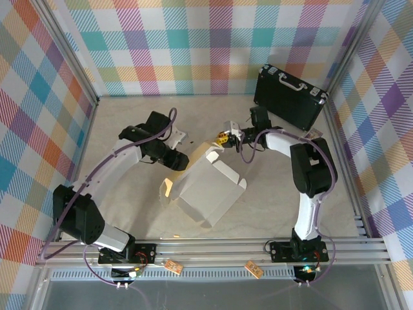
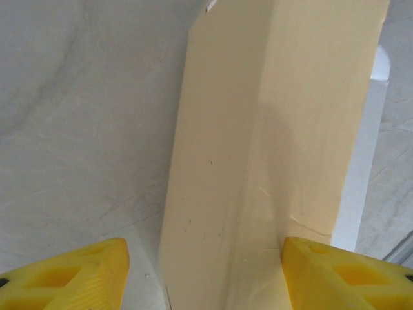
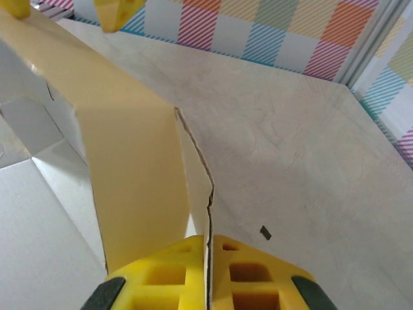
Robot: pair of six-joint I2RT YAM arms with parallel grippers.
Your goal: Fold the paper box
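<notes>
**Box half-raised mid-table, right gripper pinching a flap, left gripper astride a panel**

A black briefcase [image 1: 290, 97] stands at the back right of the table [image 1: 271, 194], close to the right arm's elbow and well apart from the box [image 1: 206, 190]. Plaid walls [image 1: 206, 45] enclose the table on three sides, and a metal rail [image 1: 213, 248] runs along the near edge, where the two arm bases are bolted. Two small tan pieces [image 1: 171, 266] lie just in front of that rail. In the right wrist view a small dark speck [image 3: 265, 232] sits on the bare tabletop beside the box. Nothing lies between the box and either arm.

The box is in the middle of the table, between the two grippers. Its white face is up, and tan panels stand raised at its far side.

The right gripper [image 1: 222, 138] meets the box at its far corner. In its own camera the gripper [image 3: 208, 271] has its yellow fingers together, pinching the thin edge of an upright flap of the box [image 3: 129, 161].

The left gripper [image 1: 182, 161] is at the box's left far side. In its own camera the gripper [image 2: 206, 274] has its jaws apart. A tan panel of the box [image 2: 258, 161] stands between them. The left finger [image 2: 71, 274] is clear of the panel and the right finger [image 2: 342, 271] is right at its edge. I cannot tell whether that finger touches it.
</notes>
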